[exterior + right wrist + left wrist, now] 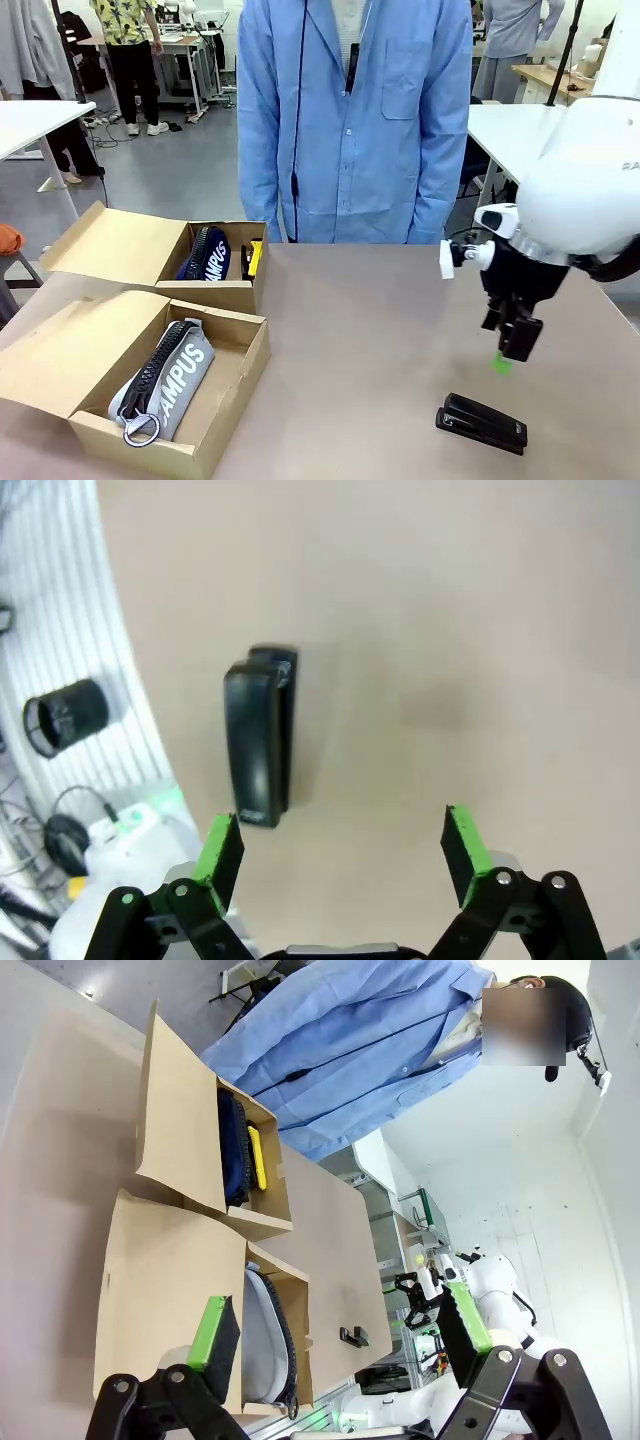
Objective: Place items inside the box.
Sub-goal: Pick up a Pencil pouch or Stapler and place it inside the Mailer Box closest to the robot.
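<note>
The right gripper (512,352) hangs over the table (380,330), fingers apart and empty, with a black stapler (481,423) lying flat just below it at about 7 o'clock. The left gripper (340,1338) has its fingers spread too, holding nothing. Out at 9 o'clock, the near box (240,372) holds the grey CAMPUS pouch (165,385); the far box (215,295) holds a dark pouch (207,255) and a yellow knife (255,258). Best to centre over the stapler, straddle its narrow width, then descend

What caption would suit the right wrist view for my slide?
Open right gripper above the tabletop, a black stapler lying just ahead, not yet grasped.
</note>
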Available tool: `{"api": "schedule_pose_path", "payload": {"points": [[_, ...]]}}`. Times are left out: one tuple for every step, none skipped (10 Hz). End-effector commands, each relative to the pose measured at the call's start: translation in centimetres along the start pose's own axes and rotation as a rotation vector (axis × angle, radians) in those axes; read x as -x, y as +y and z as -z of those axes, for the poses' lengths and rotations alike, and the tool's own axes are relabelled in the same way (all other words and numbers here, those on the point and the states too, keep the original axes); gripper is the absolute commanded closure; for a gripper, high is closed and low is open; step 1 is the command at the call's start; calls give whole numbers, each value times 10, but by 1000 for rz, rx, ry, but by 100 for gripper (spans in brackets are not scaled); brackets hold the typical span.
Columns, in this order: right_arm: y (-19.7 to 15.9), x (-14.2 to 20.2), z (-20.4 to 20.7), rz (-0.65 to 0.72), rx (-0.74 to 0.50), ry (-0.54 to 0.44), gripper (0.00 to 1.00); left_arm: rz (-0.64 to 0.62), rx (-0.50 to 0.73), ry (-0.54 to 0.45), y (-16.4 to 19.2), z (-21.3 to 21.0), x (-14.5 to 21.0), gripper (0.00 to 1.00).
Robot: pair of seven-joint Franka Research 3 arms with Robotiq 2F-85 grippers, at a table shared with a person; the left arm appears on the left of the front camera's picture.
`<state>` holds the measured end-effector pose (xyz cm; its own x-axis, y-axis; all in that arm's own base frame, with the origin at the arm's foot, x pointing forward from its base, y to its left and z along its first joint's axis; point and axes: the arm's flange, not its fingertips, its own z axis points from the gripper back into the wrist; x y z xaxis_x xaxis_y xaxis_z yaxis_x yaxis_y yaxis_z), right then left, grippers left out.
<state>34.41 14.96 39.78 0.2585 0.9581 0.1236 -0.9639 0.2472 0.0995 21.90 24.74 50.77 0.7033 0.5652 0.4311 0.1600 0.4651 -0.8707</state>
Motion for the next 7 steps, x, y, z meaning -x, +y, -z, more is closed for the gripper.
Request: {"api": "schedule_pose_path", "payload": {"points": [[59, 18, 53, 32, 74, -37, 0, 16, 23, -12, -2, 1, 0, 0], [64, 13, 62, 57, 83, -2, 0, 16, 23, -12, -2, 1, 0, 0], [67, 8, 70, 51, 54, 53, 0, 16, 23, -12, -2, 1, 0, 0], [66, 7, 74, 60, 21, 95, 0, 16, 23, -12, -2, 1, 0, 0], [71, 9, 78, 85, 9, 145, 0, 16, 23, -12, -2, 1, 0, 0], [77, 12, 84, 93, 19, 178, 0, 16, 23, -12, -2, 1, 0, 0], [82, 16, 90, 99, 28, 192, 0, 16, 23, -12, -2, 1, 0, 0]]}}
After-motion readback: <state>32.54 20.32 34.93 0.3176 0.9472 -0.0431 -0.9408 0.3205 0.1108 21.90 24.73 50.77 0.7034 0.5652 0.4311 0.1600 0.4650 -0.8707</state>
